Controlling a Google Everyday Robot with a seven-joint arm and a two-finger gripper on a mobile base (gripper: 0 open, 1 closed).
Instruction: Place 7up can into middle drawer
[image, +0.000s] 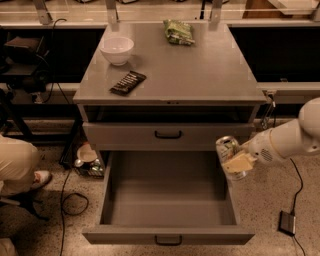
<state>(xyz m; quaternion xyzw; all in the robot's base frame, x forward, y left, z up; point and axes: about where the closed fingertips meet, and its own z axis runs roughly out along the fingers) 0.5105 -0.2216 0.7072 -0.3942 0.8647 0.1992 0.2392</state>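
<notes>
The small white-silver aluminium 7up can (227, 148) with green markings hung in the air, tilted a little, over the right side wall of the middle drawer (167, 235) near its back corner. It was held above the tray and touched none of it. The pale two-finger gripper (235, 162) was clamped around the can's lower half, with one beige finger across the side facing the camera. The rounded white arm (290, 137) reached in from the right edge of the view.

The wide grey metal middle drawer stood pulled fully out, its deep rectangular tray bare, with a small black curved handle (168, 241) on its flat front. Just above it the upper grey drawer front (125, 134), with a like black handle, sat pushed in, and the can hung in front of its right end.

On the flat grey cabinet top (200, 70) a round white bowl (117, 49) stood at the rear left. A green crinkly snack bag (178, 31) lay at the rear centre, and a flat dark packet (128, 82) lay towards the front left, all three well apart.

On the speckled floor (270, 200) a small black box (288, 223) lay to the right of the drawer. To the left lay a dark cable (65, 195), and a person's light-trousered leg (17, 165) showed at the left edge.
</notes>
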